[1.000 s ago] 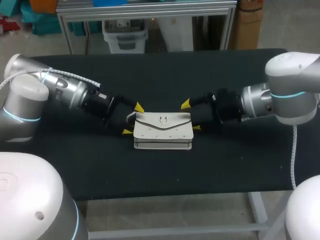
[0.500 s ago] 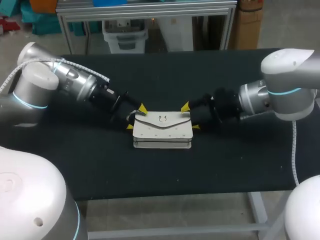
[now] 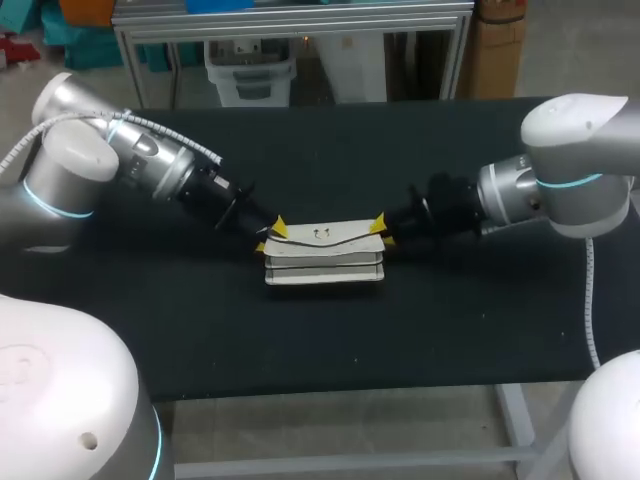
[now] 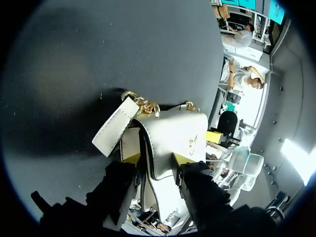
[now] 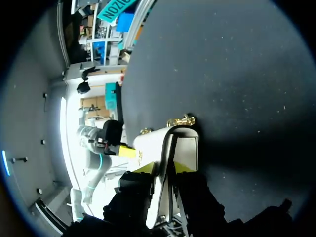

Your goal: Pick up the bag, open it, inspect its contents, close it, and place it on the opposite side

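Both arms slant low and inward. Left gripper (image 3: 270,237) pinches the bag (image 3: 323,262) end between its fingers; right gripper (image 3: 380,230) pinches the opposite end.

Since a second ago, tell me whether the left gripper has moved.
Yes. The left gripper has closed in on the bag's left end, and its arm has shifted slightly.

A black matte surface (image 3: 330,330) lies beneath the left gripper (image 3: 270,237) and the right gripper (image 3: 381,231) and spreads well beyond both. A tiny white speck (image 3: 355,362) rests on it near the front edge, well apart from either gripper. Faint pale flecks (image 5: 245,104) dot it ahead of the right gripper.
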{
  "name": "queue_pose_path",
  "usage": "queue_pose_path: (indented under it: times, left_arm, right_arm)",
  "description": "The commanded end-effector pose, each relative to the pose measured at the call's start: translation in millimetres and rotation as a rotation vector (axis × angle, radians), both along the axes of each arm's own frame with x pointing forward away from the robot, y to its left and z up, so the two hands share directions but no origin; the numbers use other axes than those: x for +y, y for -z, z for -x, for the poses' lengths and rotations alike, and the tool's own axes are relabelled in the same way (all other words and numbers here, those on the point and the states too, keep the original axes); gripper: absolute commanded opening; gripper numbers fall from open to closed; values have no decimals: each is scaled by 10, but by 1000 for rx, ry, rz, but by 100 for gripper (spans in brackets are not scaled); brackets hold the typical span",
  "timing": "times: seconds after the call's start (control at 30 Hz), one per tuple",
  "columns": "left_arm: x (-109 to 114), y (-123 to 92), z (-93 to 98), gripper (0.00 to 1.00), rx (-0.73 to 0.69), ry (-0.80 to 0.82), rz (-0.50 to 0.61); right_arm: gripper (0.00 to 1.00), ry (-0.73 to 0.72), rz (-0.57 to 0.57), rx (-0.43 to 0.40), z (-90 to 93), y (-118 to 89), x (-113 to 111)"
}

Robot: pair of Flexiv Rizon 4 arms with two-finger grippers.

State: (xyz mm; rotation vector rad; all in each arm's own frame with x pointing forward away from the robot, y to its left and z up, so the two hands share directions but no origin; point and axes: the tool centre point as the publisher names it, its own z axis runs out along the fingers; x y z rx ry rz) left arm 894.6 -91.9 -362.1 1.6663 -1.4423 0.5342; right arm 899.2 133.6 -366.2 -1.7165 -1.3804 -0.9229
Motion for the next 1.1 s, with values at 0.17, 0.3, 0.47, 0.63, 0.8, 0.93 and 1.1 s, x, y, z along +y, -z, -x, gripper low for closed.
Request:
queue_pose_path:
  times: [0.17,0.3,0.47,0.63,0.8,0.93,1.1]
  left_arm:
    - [56,-132,196,100,-90,-79,-56]
    - [132,-147,229,100,-116,-79,-91]
    - [179,-175,258,100,-135,-82,-122]
    - [240,-242,274,100,-163,-103,-141]
    - [319,-299,270,100,-176,-129,-163]
    - [395,-322,255,100,-177,-147,-178]
    - [497,-358,222,100,-181,-161,-201]
  right_arm:
    - [100,15,22,-13,47,-44,4]
    - [100,10,38,-19,67,-42,5]
    - [100,-6,61,-21,105,-27,-20]
    - [100,-8,73,-44,143,-110,-83]
    - [100,-11,86,-67,175,-200,-124]
    - [100,-28,96,-74,228,-215,-122]
    - [83,-68,116,-61,313,-140,-58]
